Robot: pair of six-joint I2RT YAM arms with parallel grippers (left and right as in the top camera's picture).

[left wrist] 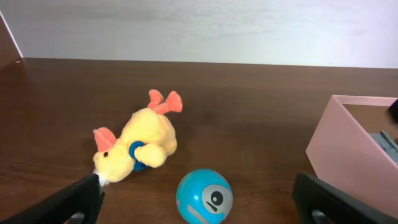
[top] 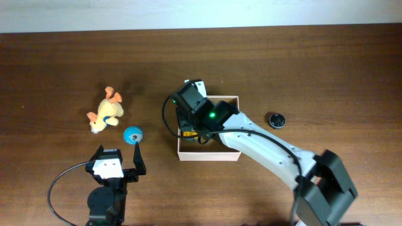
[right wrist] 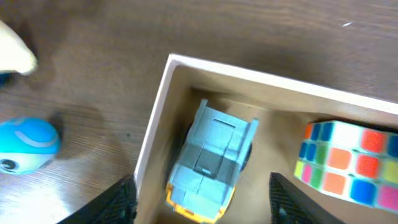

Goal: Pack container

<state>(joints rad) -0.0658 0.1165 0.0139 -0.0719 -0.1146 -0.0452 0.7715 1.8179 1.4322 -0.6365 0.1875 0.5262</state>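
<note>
The container (top: 207,155) is a square pink-walled box, tan inside, at mid-table. My right gripper (top: 191,125) hovers over its left half, open. In the right wrist view the fingers (right wrist: 205,199) stand wide apart, one on each side of a grey-blue and yellow toy car (right wrist: 211,162) lying in the box (right wrist: 155,130), not touching it. A colour cube (right wrist: 348,162) lies in the box to the right. My left gripper (top: 119,158) is open and empty near the front edge. A blue ball (top: 132,135) lies just ahead of it, between its fingers (left wrist: 199,186) in the left wrist view.
A yellow plush duck (top: 105,112) lies left of the ball, also seen in the left wrist view (left wrist: 134,146). A small black round object (top: 276,120) sits right of the box. The box wall (left wrist: 354,149) is at the right of the left wrist view.
</note>
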